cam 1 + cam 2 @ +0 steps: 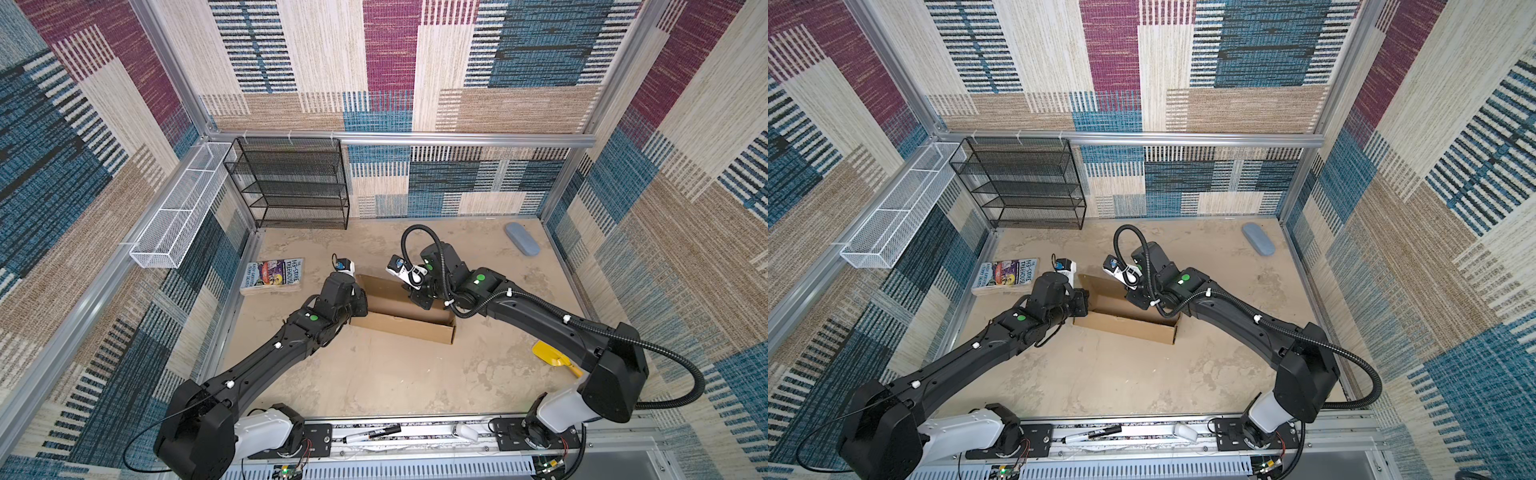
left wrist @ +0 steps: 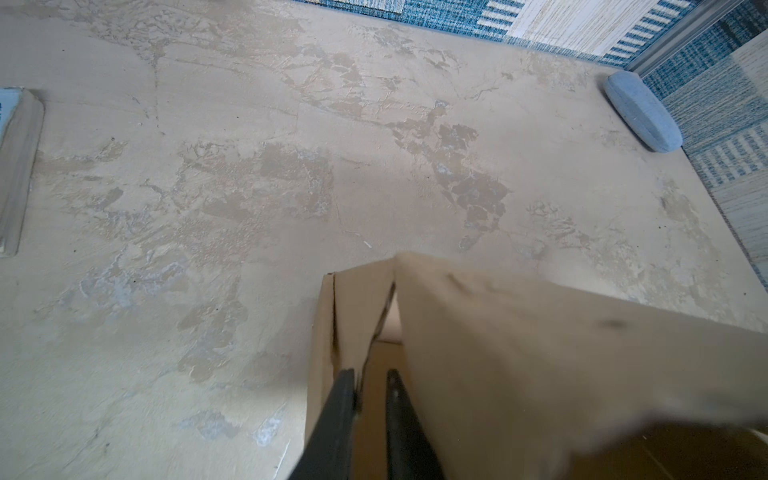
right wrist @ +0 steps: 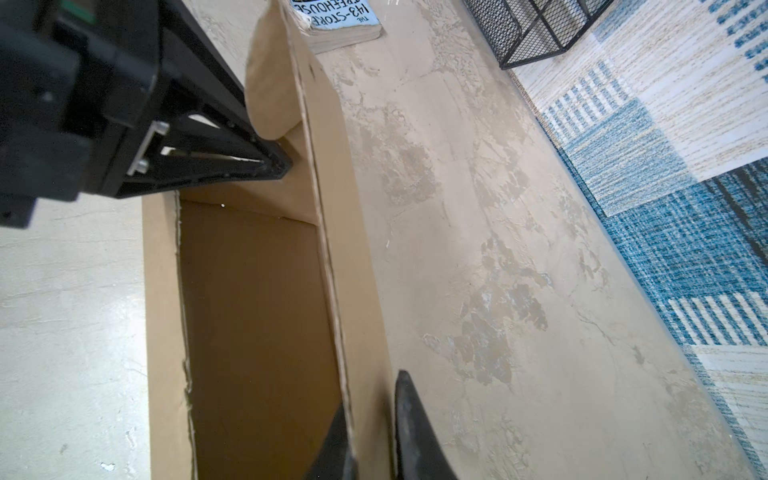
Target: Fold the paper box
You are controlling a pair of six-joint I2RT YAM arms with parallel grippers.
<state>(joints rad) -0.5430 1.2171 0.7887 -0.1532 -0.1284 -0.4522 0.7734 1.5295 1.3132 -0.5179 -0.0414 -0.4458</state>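
The paper box [image 1: 401, 322] [image 1: 1125, 324] is brown cardboard at the table's middle, a long tray with its walls raised. My left gripper [image 2: 370, 374] is at the box's left end. Its jaws stand a little apart, and the end flap's edge [image 2: 361, 332] lies against one finger [image 2: 343, 407]. From the right wrist view that gripper [image 3: 270, 164] reaches under the curled end flap [image 3: 272, 83]. My right gripper [image 3: 372, 388] straddles the far long wall [image 3: 328, 249], one finger [image 3: 336, 440] inside and the other outside, closed against it. Both top views show only the wrists over the grippers.
A colourful book [image 1: 272, 276] lies left of the box. A grey case [image 1: 522, 239] sits at the back right and a yellow tool [image 1: 550, 353] by the right arm. A black mesh rack [image 1: 291, 183] and a white wire basket [image 1: 183, 203] stand at the back left.
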